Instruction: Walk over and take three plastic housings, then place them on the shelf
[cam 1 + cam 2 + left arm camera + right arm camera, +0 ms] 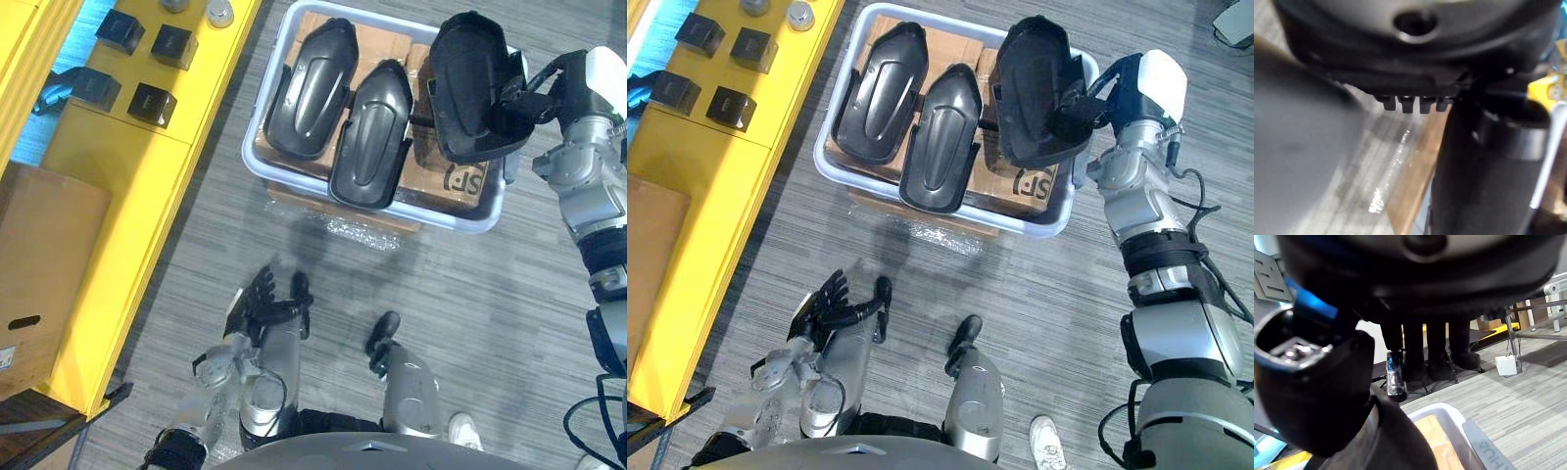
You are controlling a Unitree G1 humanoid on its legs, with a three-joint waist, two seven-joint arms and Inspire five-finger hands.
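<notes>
Early on. R hand (522,95) clamped on 1 housing (468,88), up over bin (460,221). 2 other housings (312,88) lie in bin. L hand (272,300) loose, low down. No housing on yellow shelf (93,157) yet.

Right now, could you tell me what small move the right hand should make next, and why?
Probably lift the black plastic housing straight up, clear of the white plastic tray's rim. The right hand is curled round its edge, and it stands tilted above the cardboard liner, close beside two more black housings it could snag.
</notes>
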